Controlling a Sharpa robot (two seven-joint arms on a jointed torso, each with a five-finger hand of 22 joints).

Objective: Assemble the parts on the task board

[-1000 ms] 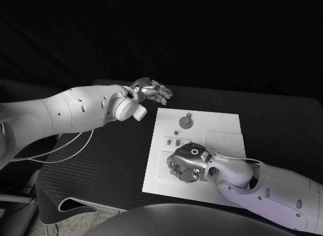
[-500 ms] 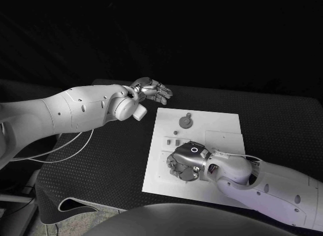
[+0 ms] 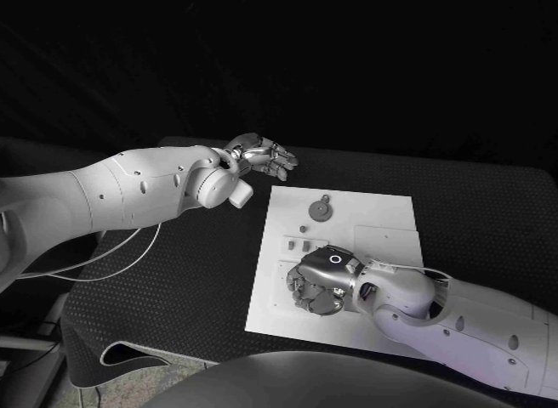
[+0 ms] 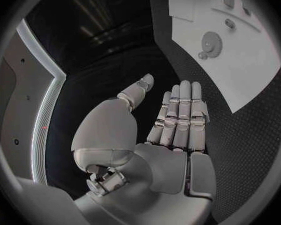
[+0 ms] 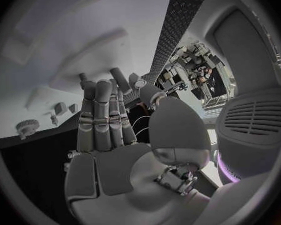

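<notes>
The right hand (image 3: 322,280) lies palm-down over the near-left portion of the task board (image 3: 378,212), and it hides whatever parts sit beneath it; from the head view it cannot be determined whether the fingers contact or hold a part. In the right wrist view the right hand's fingers (image 5: 103,117) extend side by side toward the board surface with the thumb (image 5: 150,92) set apart beside them, and nothing is visibly held, but the fingertips are too crowded against the board to tell for certain. The round gear-like part (image 3: 322,209) lies on the far half of the board, well apart from the right hand and clear of it. Between that part and the right hand lie several small parts (image 3: 292,246), too small to identify individually; they sit just beyond the right hand's knuckles. Faint rectangular outlines on the board's right half (image 3: 387,240) are hard to make out. In the right wrist view a small toothed part (image 5: 26,127) and two small blocks (image 5: 62,108) appear beside the fingers, on the board. The left hand (image 3: 262,155) hovers above the black table (image 3: 206,280), beyond the board's far-left corner, not touching the board. In the left wrist view the left hand (image 4: 178,120) is flat, fingers straight and together, thumb spread aside, holding nothing; the round part (image 4: 210,43) lies on the board well beyond its fingertips.
</notes>
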